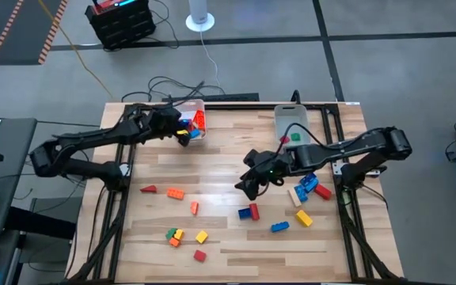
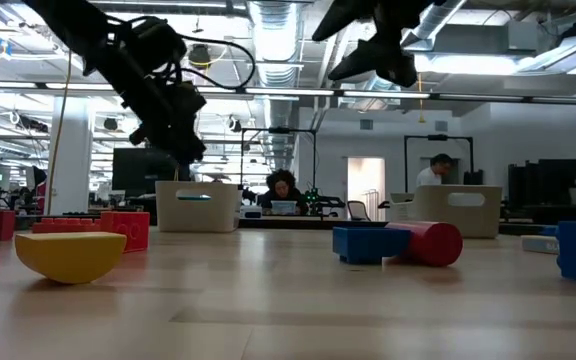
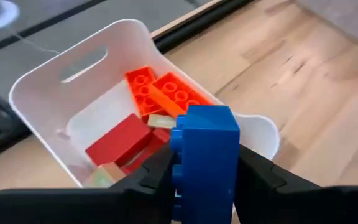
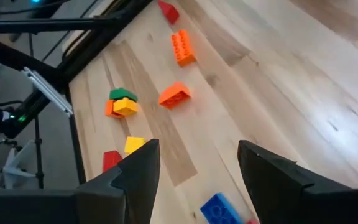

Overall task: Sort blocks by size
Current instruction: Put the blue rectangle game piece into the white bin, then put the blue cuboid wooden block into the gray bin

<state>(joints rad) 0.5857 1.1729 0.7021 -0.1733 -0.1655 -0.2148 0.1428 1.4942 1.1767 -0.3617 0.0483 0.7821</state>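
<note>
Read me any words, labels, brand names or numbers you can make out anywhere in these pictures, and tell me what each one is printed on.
No readable text in any view.
Blue block in the left tool: studs only, no lettering.
White bin and the blocks in it: no label.
Table blocks, seen past the right tool, such as the orange one: no marks.
Screens in the room behind: too small to read.

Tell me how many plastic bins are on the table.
2. The left bin, at the back, sits under the left gripper holding a blue block; the right bin stands at the back right.
</note>
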